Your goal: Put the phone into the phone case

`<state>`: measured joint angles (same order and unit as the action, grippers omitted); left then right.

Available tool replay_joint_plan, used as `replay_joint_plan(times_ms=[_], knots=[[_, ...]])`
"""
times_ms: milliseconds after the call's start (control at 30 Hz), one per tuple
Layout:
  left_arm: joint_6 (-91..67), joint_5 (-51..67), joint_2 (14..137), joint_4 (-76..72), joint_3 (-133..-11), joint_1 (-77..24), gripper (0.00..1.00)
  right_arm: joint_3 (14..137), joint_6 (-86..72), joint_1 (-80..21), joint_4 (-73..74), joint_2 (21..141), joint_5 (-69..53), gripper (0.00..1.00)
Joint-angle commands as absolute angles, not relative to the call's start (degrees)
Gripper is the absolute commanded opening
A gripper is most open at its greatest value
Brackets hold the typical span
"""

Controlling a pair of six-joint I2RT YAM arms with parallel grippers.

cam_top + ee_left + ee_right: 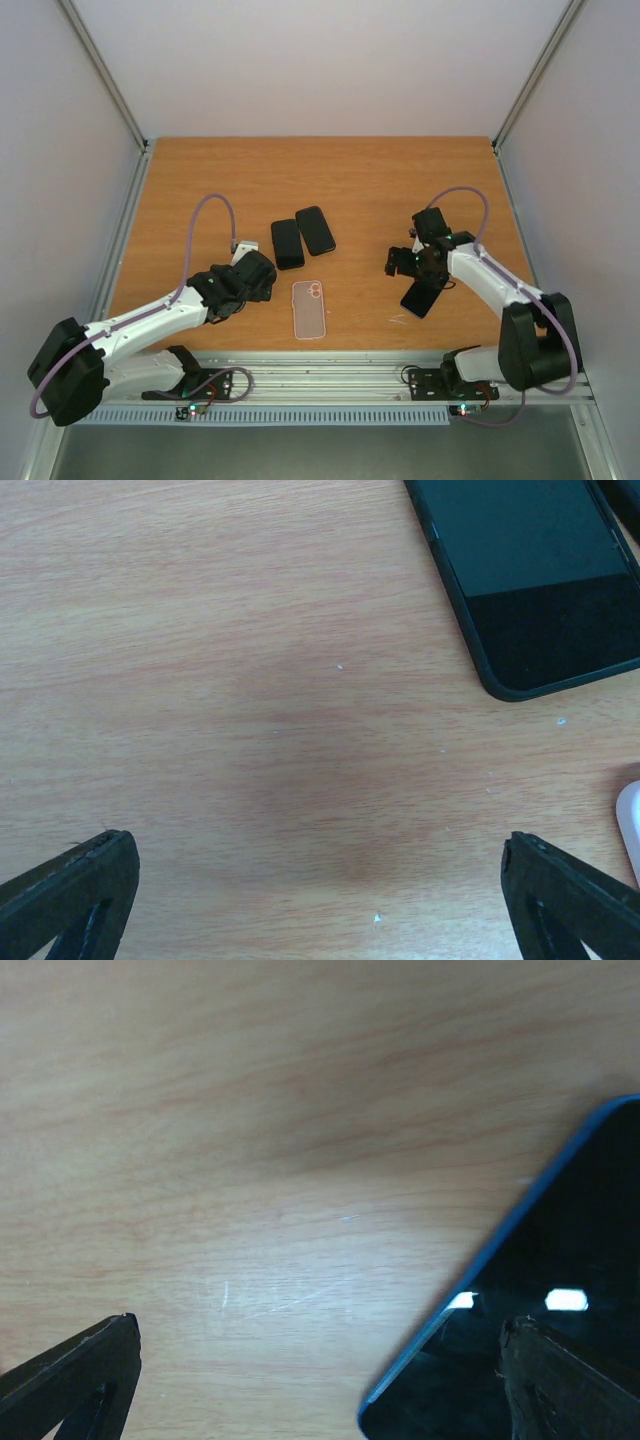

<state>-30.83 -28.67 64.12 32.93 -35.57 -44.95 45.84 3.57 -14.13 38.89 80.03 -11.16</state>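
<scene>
The phone [422, 297] lies dark and glossy, flat on the table [400, 180], well off to the right of the pink case [309, 309] and turned at an angle to it. The right gripper [318, 1330] hangs low over the phone with its jaws spread wide and nothing in them. One finger [560, 1380] sits above the phone's blue-edged corner and the other is out over bare wood.

Here's the worry. The phone is thin and slick, so a pinch that starts off-centre like this could skate it across the table or tip it out of the jaws. It would then reach the case crooked and jam on the rim. The case looks light too and may scoot away under a push unless something steadies it.

The left gripper [318, 837] is just left of the case, equally wide and also empty, with only bare table between its fingers. Two black slabs [287, 243] [315, 230] lie just beyond the case. They look like phones, and a careless sweep could knock them.

Room to move is good between case and phone and farther out beyond the slabs. On the near side of the case the table ends at the metal rail [330, 375], so there is little margin there.
</scene>
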Motion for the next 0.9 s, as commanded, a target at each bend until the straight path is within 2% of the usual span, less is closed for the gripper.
replay_joint_plan(times_ms=[0,100,233,867], knots=[[-31.29,-28.84,64.01,30.84,-35.58,-44.56,0.99,46.07,-0.82,-14.50,43.24,72.94,0.61,0.99],[-31.30,-28.81,63.82,30.86,-35.47,-44.60,0.99,45.80,-6.13,-14.23,45.58,69.70,8.97,0.98],[-31.29,-28.25,63.64,30.76,-35.45,-44.57,1.00,46.47,-10.15,-13.88,48.56,72.63,13.23,0.98],[-31.37,-27.60,63.61,30.53,-35.29,-44.61,0.99,40.32,-18.06,-13.25,38.03,83.34,9.86,0.98]])
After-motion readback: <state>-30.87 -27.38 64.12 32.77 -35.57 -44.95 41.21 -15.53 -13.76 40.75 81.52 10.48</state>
